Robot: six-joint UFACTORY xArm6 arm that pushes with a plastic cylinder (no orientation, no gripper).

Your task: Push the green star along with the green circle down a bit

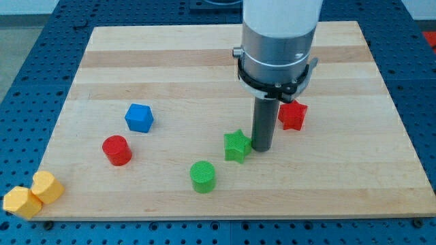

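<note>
My tip: the bottom end of the dark rod [262, 148] sits in the middle of the frame, touching or almost touching the right side of the green star-shaped block [236, 145].
Pincer: there is none here, just a plain rod, so nothing can open, close or hold anything.
Green star: a little below the middle of the light wooden board [204, 54], just left of my tip.
Green circle: the round green block [202, 176] sits near the star, lower and to its left, with a small gap between them.
Wrong side: my tip looks to be beside the star, not above it. I think a push from here would send the star left, not down.
Missing the circle: the circle is off to the lower left, so a straight-down push may slide the star past it.
Spinning: a push on one star point may turn the star and let it slip off my tip.
Going too far: the circle is fairly close to the bottom edge of the board.
Red neighbour: the red block with bumpy edges [293, 115] is just right of the rod. A wide swing could knock it.
Far ones: the blue block [139, 117], red round block [116, 150] and two yellow blocks [33, 194] sit well apart, on the left.
</note>
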